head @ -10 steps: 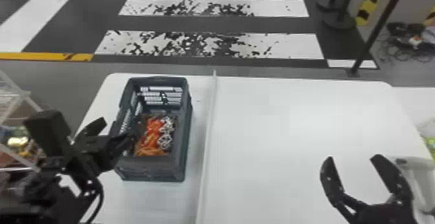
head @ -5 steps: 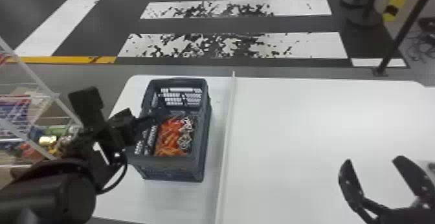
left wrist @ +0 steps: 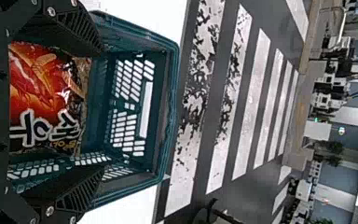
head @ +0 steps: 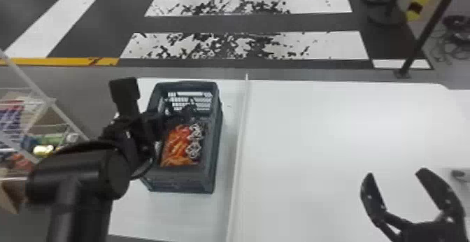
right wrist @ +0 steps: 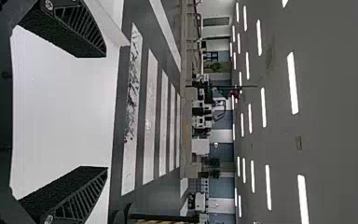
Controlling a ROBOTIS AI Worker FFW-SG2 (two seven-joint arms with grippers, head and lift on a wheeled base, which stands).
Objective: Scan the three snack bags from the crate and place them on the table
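Observation:
My left gripper (head: 183,115) is over the crate (head: 206,175), its fingers reaching in above the bags. An orange-red snack bag (head: 176,147) with white lettering lies in the crate. In the left wrist view, my left gripper (left wrist: 98,112) stands open, with the snack bag (left wrist: 42,88) seen between its fingers and the crate's far wall (left wrist: 135,107) beyond. How many bags lie in the stack I cannot tell. My right gripper (head: 395,178) is open above the right part of the table (head: 314,136); in the right wrist view the right gripper (right wrist: 105,112) holds nothing.
A raised white strip (head: 239,147) divides the table to the right of the crate. At the left stands a wire rack (head: 45,108) with assorted goods. A grey object (head: 460,175) shows at the right edge, beside my right gripper.
The head view has swung left, so the table and crate appear farther right. My left arm has moved forward, bringing its gripper deeper over the crate. The right gripper remains open.

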